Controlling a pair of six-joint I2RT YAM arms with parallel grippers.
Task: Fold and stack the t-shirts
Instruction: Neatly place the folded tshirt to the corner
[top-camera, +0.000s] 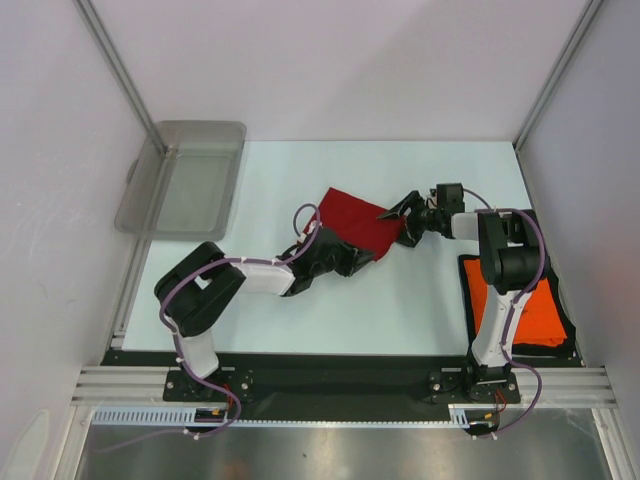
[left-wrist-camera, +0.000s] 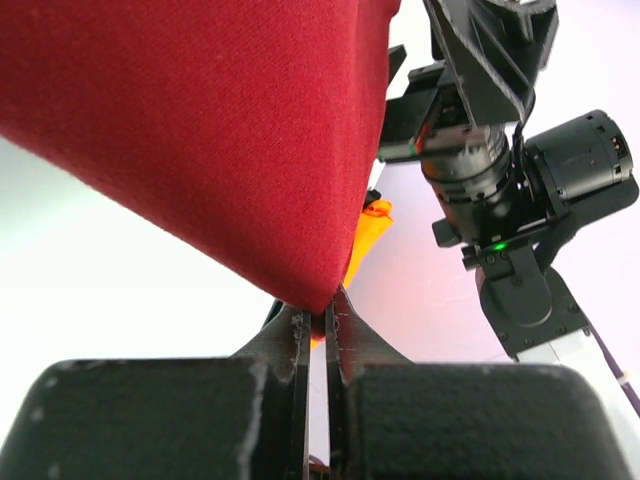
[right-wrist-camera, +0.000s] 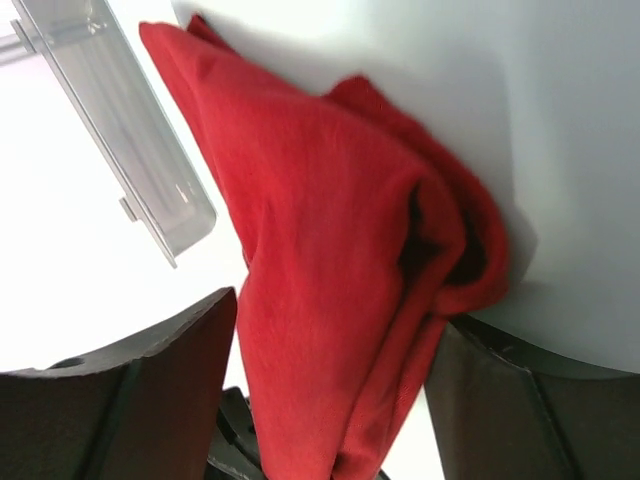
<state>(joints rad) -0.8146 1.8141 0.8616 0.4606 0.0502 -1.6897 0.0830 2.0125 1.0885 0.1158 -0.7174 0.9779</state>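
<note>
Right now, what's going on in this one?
Both arms are working on the dark red t-shirt at mid-table. The left gripper is shut on one corner of it. The right gripper stands open with bunched cloth between its fingers. The orange t-shirt lies folded beside the right arm's base, so nothing is stacked yet.

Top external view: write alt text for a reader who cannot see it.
Two grippers share a dark red t-shirt: the left gripper pinches one corner and the open right gripper straddles the edge right next to it. An orange t-shirt lies at the right edge, and a grey tub sits far left.
</note>
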